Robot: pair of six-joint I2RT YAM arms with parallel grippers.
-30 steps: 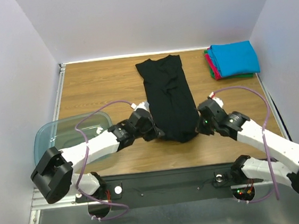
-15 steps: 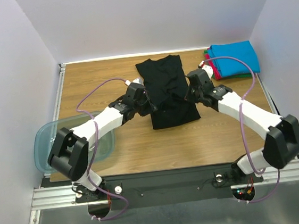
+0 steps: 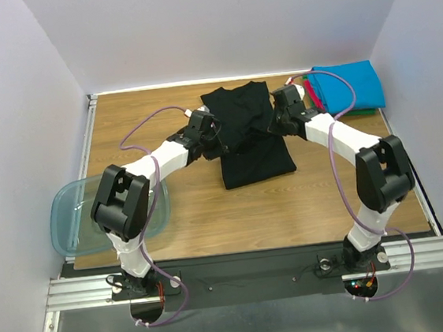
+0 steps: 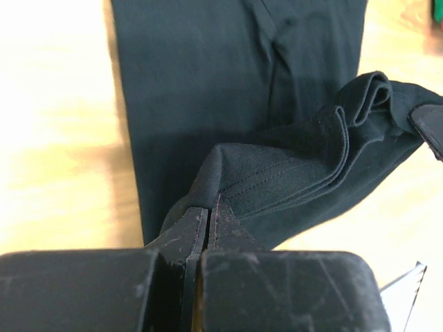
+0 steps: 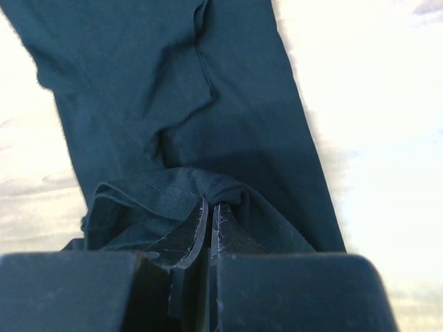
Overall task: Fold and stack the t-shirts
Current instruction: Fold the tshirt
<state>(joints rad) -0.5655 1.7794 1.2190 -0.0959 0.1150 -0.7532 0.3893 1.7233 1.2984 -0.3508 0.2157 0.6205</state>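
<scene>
The black t-shirt (image 3: 248, 135) lies on the wooden table at centre back, its near part lifted and doubled over towards the far part. My left gripper (image 3: 218, 131) is shut on the shirt's left hem corner (image 4: 228, 187). My right gripper (image 3: 275, 121) is shut on the right hem corner (image 5: 208, 187). Both hold the hem above the shirt's middle. A folded stack of blue (image 3: 346, 85), red-pink (image 3: 312, 97) and green (image 3: 365, 111) t-shirts sits at the back right corner.
A translucent blue-green plastic tub (image 3: 77, 221) stands at the table's left front edge, beside the left arm. White walls close the table at back and sides. Purple cables loop over both arms.
Both grippers have carried the black shirt's near hem from the table's front towards the back, folding the shirt over itself. The arms are now stretched far out.
</scene>
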